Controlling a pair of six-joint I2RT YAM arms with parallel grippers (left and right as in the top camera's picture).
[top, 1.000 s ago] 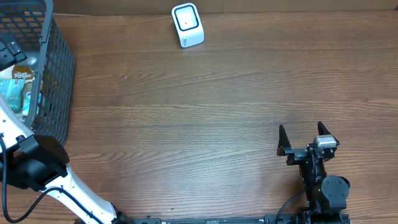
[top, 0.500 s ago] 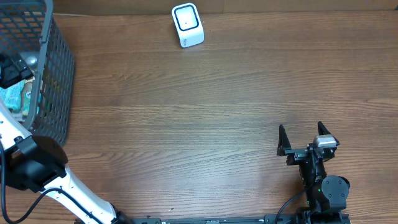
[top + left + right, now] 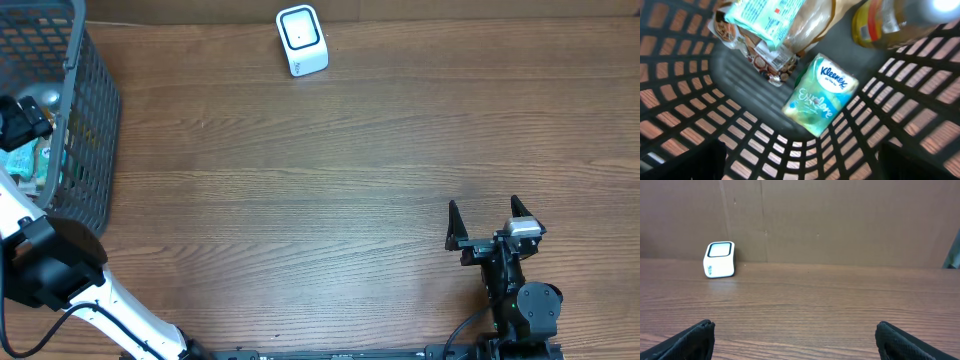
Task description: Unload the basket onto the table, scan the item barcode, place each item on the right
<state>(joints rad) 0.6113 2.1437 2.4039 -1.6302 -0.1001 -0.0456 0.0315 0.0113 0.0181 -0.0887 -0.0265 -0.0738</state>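
Picking step: my left gripper [image 3: 800, 152] hangs wide open inside the basket [image 3: 95, 130], over the tissue pack [image 3: 821, 95] on its floor. Next I'd drop and pinch it, then head for the scanner [image 3: 301, 40]. The right gripper [image 3: 488, 222] sits open too, empty.

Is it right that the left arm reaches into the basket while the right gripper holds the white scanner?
No: the right gripper is open and empty; the overhead view shows the white scanner standing far across the table. The rest holds.
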